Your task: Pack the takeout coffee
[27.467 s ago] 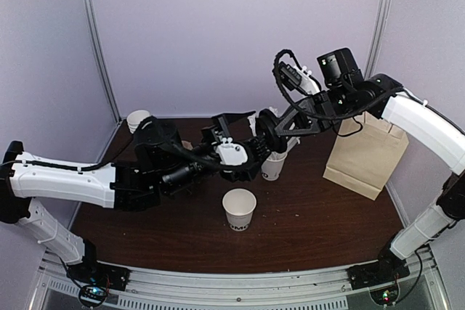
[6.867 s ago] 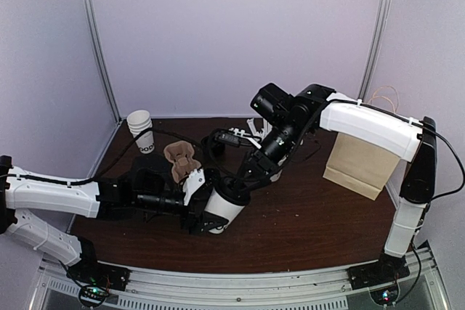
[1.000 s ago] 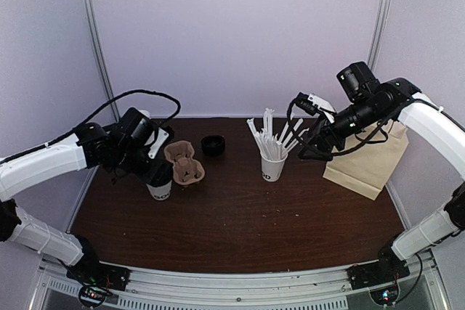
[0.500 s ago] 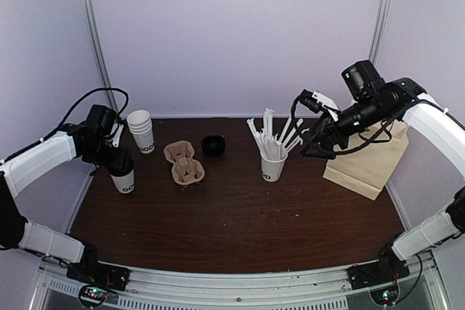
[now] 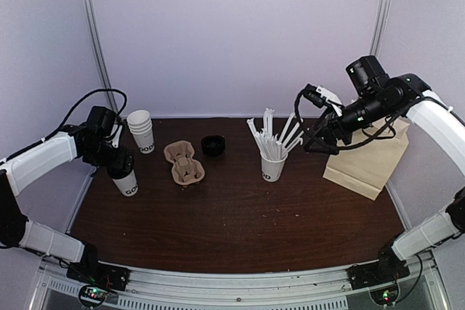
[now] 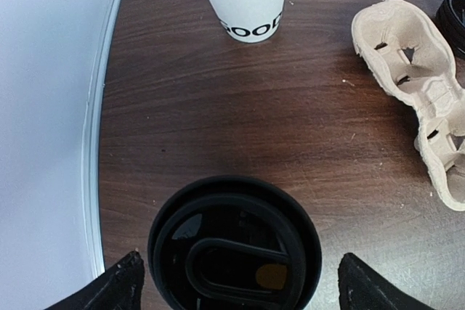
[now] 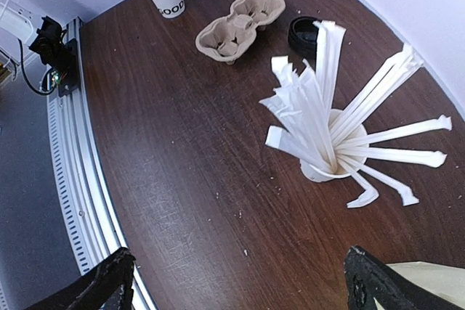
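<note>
Loosely, left gripper (image 6: 237,282) straddles takeout coffee (image 6: 234,241) by table (image 6: 134,143) edge; right gripper (image 7: 240,282) gapes

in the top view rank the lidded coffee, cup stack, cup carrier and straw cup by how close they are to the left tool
1. lidded coffee cup, right under the left tool, far left
2. stack of lidless cups, just behind, back left
3. cardboard cup carrier, to the right
4. cup of straws, right of centre
</note>
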Robot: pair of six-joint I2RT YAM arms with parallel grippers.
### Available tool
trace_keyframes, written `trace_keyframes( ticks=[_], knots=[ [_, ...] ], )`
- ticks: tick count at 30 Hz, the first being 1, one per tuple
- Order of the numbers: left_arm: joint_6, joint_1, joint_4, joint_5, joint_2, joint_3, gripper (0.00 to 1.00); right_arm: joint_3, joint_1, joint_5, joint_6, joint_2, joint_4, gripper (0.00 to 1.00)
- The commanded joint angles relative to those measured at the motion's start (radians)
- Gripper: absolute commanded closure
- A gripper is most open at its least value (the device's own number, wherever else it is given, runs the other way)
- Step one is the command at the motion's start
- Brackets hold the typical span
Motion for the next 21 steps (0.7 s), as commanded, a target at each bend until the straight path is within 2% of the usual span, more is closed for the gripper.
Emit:
trace_keyframes(
  ticks=[1,6,11,15,19,21],
  knots=[
    [-0.005,0.006,-0.036,-0.014,-0.08,0.053,0.05,0.153,-0.04,-0.01,-0.016,-0.01,-0.064,0.0],
    [0.013,0.004,-0.004,0.129,-0.219,0.103,0.07,0.277,-0.166,0.103,-0.007,-0.023,-0.07,0.03],
    [-0.023,-0.029,0.065,0.302,-0.293,0.106,0.16,0.394,-0.447,0.117,0.062,0.018,-0.098,0.12],
    [0.017,-0.126,0.116,0.379,-0.297,0.089,0.17,0.404,-0.605,0.216,0.01,0.052,-0.121,0.12],
    [0.046,-0.22,0.124,0.378,-0.256,0.087,0.18,0.436,-0.762,0.178,0.023,0.11,-0.15,0.14],
    [0.046,-0.247,0.142,0.407,-0.234,0.08,0.18,0.443,-0.782,0.195,0.017,0.139,-0.157,0.14]
  ],
)
